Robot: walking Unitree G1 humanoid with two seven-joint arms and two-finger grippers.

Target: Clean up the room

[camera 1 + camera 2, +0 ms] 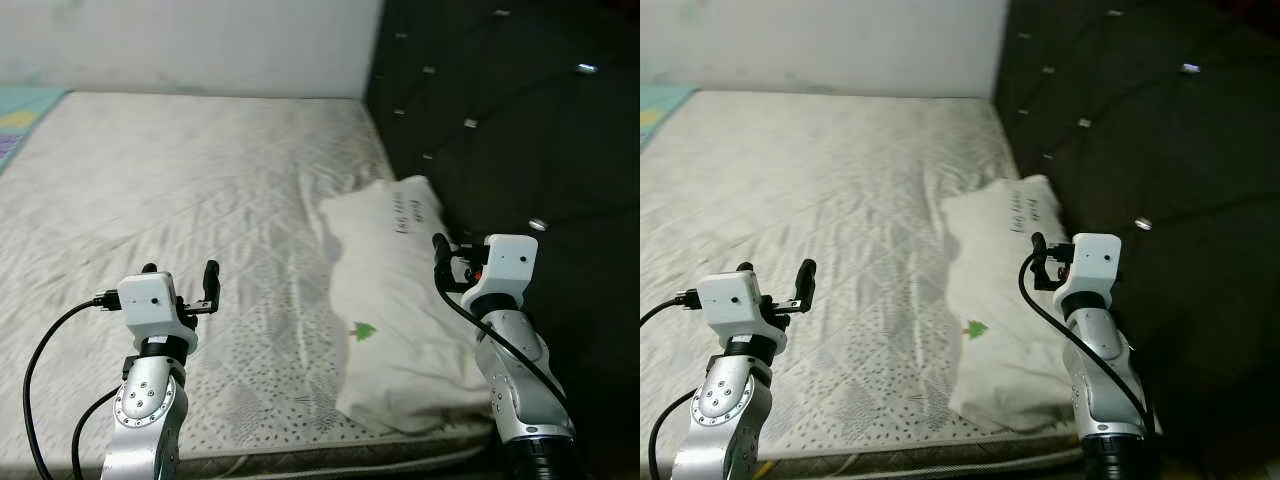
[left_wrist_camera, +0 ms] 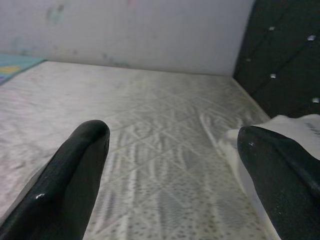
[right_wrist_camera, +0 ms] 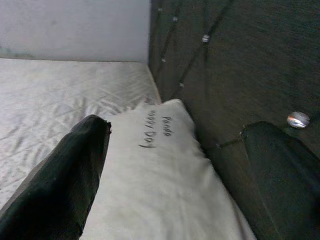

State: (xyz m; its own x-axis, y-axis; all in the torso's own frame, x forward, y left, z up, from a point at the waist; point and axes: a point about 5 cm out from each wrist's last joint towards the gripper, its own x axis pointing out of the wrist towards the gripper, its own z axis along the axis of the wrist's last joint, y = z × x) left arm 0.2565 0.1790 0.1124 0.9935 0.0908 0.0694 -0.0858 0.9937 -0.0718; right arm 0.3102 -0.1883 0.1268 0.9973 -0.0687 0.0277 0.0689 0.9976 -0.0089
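At the lower left of the frame the left gripper (image 1: 180,272) hovers over the quilted mattress (image 1: 180,170), fingers (image 2: 75,175) apart and empty. Right of centre a white pillow (image 1: 400,300) with a small green tree print lies against the dark tufted headboard (image 1: 510,120). At the lower right the right gripper (image 3: 175,165) hangs above the pillow's edge, fingers spread, holding nothing.

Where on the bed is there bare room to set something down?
The quilted white mattress lies bare between the pale wall and the white printed pillow. It is crowded along the dark tufted headboard, where the pillow lies by the open right gripper.
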